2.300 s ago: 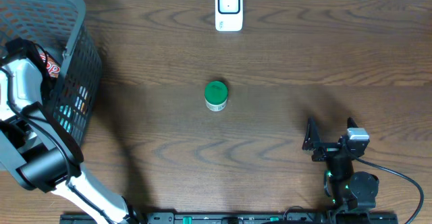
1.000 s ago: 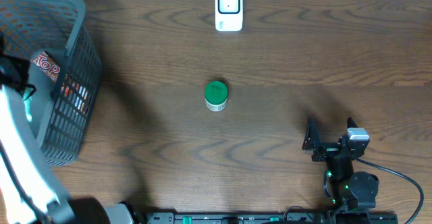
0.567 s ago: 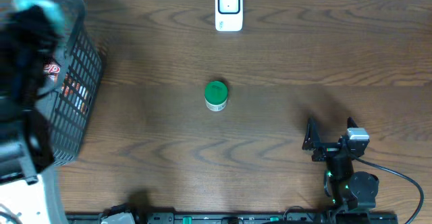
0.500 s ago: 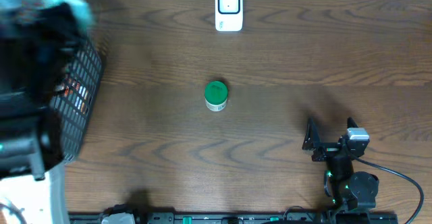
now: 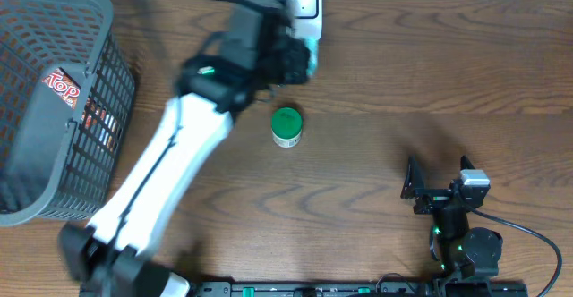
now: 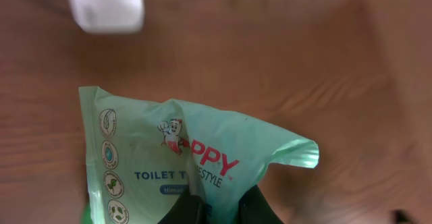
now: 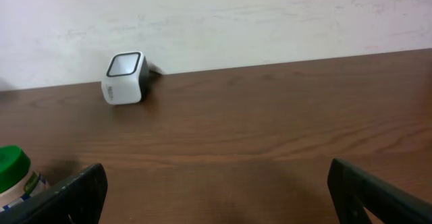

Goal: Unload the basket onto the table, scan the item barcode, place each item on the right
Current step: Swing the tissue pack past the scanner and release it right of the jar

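We are holding the green packet (image 6: 182, 156) in the left gripper (image 6: 219, 207), whose fingers are pinching it at its lower edge, and in the wrist view the printed front is facing the camera with the white scanner (image 6: 104, 5) just beyond its upper corner. From overhead the left gripper (image 5: 291, 60) is hovering, blurred, right beside the scanner (image 5: 303, 2) at the far edge of the table (image 5: 430, 82), so we are judging the step in hand to be carrying the item past the scanner to put it down on the table, with the pick already done. We are not seeing any barcode on the face that is showing, so it is probably on the hidden side, though we cannot tell. The next move, as we are reading it, is calling for lowering the packet to the open table, to the right of the scanner and nearer to us, and letting it go, while the soft film is creasing near the grip. The right gripper (image 5: 439, 185) is resting well apart near the front edge with its jaws spread wide and nothing between them. The green-capped bottle (image 5: 286, 127) is standing mid-table and the basket (image 5: 98, 91) is sitting at the left, both outside this step.
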Available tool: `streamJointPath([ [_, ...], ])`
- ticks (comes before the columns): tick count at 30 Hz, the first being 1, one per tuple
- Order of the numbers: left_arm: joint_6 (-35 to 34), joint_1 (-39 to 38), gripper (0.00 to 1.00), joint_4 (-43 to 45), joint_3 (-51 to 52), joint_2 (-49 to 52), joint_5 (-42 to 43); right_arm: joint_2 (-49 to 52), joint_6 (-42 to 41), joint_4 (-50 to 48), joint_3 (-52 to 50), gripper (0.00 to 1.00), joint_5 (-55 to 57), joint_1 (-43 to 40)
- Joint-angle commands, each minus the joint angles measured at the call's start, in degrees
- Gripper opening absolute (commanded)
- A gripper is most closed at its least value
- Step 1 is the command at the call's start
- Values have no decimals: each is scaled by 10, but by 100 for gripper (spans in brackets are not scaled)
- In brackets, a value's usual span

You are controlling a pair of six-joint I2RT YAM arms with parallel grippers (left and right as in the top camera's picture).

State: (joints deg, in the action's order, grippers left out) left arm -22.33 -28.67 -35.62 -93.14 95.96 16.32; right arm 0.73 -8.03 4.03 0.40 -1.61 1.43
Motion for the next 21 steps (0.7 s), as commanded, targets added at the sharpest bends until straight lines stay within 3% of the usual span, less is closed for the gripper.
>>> streamJointPath([
  [1, 50, -33, 7, 15, -4, 58, -7, -2, 0, 2, -1, 99, 2, 4],
  [8, 96, -74, 7, 43, -4, 156, -7, -2, 0, 2, -1, 99, 2, 4],
  [14, 183, -111, 7, 49, -4, 219, -8, -2, 0, 2, -1, 99, 2, 4],
  [20, 191, -142, 8, 48, -3, 246, -36, -2, 0, 2, -1, 99, 2, 4],
  [21, 191, -146, 17, 47, -3, 246, -51, -2, 0, 2, -1, 99, 2, 4],
])
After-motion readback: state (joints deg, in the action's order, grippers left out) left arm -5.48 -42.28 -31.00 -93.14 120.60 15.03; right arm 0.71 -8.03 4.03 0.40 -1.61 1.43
